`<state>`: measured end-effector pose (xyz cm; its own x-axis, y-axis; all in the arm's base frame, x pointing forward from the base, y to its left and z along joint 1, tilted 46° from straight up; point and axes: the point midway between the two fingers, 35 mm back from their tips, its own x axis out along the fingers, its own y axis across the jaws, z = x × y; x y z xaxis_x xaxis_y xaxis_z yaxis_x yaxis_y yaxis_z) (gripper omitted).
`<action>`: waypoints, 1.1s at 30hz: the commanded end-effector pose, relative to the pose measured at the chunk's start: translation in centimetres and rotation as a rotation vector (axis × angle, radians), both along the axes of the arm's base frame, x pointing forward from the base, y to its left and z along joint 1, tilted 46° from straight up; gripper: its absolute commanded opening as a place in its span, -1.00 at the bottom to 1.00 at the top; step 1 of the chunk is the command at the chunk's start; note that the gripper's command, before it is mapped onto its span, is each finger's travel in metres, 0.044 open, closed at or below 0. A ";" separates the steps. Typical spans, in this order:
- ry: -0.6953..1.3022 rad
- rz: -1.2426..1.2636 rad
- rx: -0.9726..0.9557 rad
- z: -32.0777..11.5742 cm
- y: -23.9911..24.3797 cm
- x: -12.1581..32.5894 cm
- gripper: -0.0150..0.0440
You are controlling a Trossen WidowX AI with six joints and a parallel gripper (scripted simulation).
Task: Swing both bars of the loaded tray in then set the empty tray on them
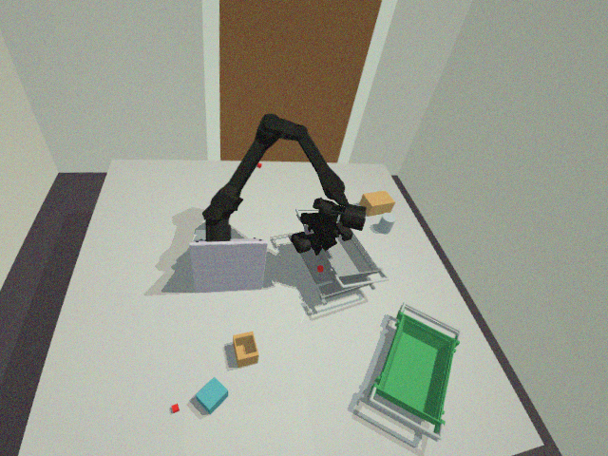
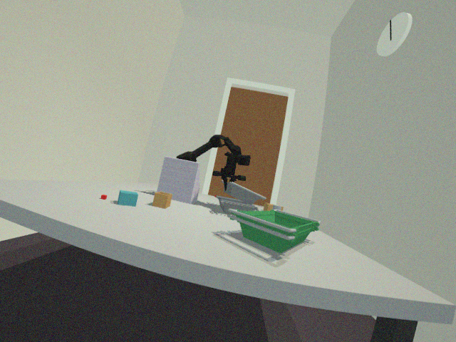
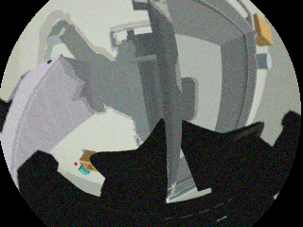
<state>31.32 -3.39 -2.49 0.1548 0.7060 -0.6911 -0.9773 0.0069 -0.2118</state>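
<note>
While your gripper (image 1: 319,251) (image 2: 225,187) (image 3: 173,124) was clamped on the tilted gray tray (image 1: 366,257) (image 2: 244,193) (image 3: 171,90)'s wall, it looked light, stiff; mid-wall probably suited best.

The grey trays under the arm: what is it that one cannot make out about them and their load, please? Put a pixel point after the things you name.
- Top view: the gripper (image 1: 317,251) hides part of the lower tray's (image 1: 343,293) inside.
- Exterior view: the lower tray's walls hide its inside.
- Wrist view: the upper tray's (image 3: 169,71) near wall, cut off at the top, blocks much below.
</note>
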 end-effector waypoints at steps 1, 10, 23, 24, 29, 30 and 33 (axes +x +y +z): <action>0.031 0.012 -0.001 -0.4 0.5 -0.7 -0.49; 0.031 0.012 -0.001 -0.4 0.5 -0.7 -0.49; 0.012 0.005 0.000 -0.4 0.4 -0.3 -0.49; 0.016 0.006 0.000 -0.5 0.6 -0.5 -0.49; 0.031 0.012 -0.001 -1.1 1.1 -0.9 -0.49; 0.031 0.012 -0.001 -1.1 1.1 -0.9 -0.49; 0.031 0.012 -0.001 -1.1 1.1 -0.9 -0.49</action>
